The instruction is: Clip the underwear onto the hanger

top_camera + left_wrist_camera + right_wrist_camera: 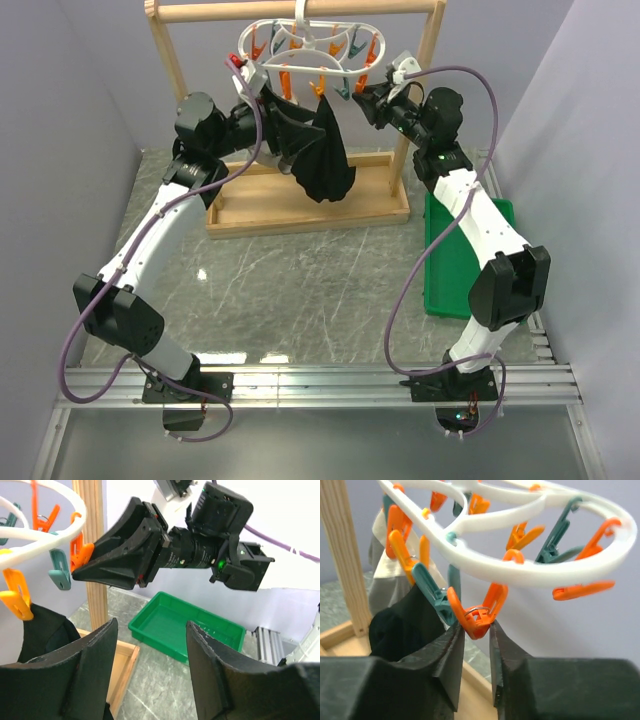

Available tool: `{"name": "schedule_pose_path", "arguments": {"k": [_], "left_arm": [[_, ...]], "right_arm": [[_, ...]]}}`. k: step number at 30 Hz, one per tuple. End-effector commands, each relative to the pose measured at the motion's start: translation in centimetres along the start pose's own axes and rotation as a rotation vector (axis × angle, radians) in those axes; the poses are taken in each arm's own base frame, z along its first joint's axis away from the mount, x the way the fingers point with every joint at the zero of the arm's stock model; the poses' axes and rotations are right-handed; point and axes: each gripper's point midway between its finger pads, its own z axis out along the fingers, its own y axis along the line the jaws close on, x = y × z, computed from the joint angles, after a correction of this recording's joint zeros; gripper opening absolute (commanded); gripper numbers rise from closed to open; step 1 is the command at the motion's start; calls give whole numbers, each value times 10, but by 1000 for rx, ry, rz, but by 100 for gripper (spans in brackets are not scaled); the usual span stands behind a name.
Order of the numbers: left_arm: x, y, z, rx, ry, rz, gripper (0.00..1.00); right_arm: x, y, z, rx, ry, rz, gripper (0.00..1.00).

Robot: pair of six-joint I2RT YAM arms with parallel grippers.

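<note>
- The hanger (pixel 520 572), a white oval frame hung with orange and teal pegs, hangs by its hook from the top bar of a wooden rack (pixel 220 11) at the far side of the desk (pixel 300 290).
- The underwear (pixel 325 160), black, hangs under the middle of the frame in a loose bunch that tapers to a point at the top, above the rack's base board.
- In the right wrist view a yellow-orange peg (pixel 432 597) sits on the upper edge of the black cloth, with a grey-beige garment (pixel 385 575) just behind it.
- The right tool (pixel 476 625) is raised to the frame's near rim, and its two fingers are pressed against either side of an orange peg (pixel 477 615), pinching it.
- The left tool (pixel 150 625) is up at the left of the underwear with its fingers spread and nothing between them; the black cloth lies just beside its left finger.
- A green tray (pixel 450 260) lies on the desk to the right of the rack, partly under the right arm.
</note>
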Motion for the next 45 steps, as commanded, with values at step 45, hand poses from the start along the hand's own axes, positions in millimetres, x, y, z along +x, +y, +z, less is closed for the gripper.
{"name": "schedule_pose_path", "arguments": {"k": [45], "left_arm": [[-12, 43, 69, -82, -154, 88, 39]], "right_arm": [[-53, 101, -34, -148, -42, 13, 0]]}}
